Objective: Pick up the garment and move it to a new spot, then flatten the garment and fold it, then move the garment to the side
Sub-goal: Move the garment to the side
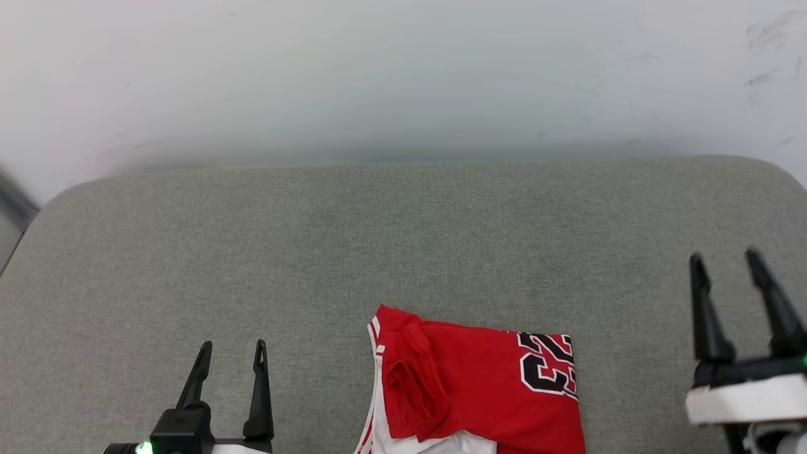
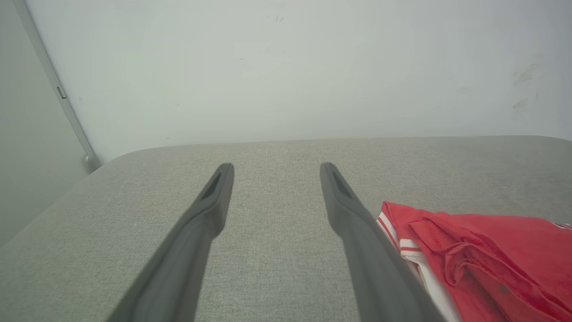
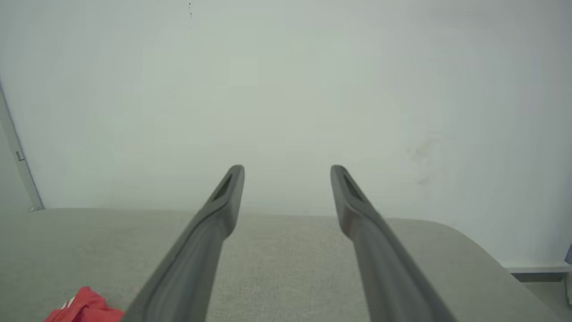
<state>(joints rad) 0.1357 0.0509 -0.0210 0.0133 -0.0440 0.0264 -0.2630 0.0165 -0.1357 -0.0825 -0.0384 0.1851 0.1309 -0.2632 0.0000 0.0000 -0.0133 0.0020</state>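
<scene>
Garment [image 1: 479, 384] lay bunched at near edge, between grippers. Left gripper [image 1: 232, 353] nearer, garment to its right; right gripper [image 1: 725, 265] farther. Both spread, empty.

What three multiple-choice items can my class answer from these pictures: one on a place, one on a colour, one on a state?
1. Where does the garment lie on the grey surface in the head view?
A. Against the far wall
B. At the near edge, between the left claw and the right claw
C. Left of both claws

2. What colour is the number print on it?
A. Black edged in white
B. Yellow
C. Blue

3. What state are the claws in?
A. Both shut on fabric
B. One shut, one open
C. Both open, holding nothing

Key:
1 B, the red fabric sits at the bottom middle of the head view, with a claw off to each side.
2 A, the print shows black with a white outline on red.
3 C, each wrist view shows a wide gap with nothing in it.
</scene>
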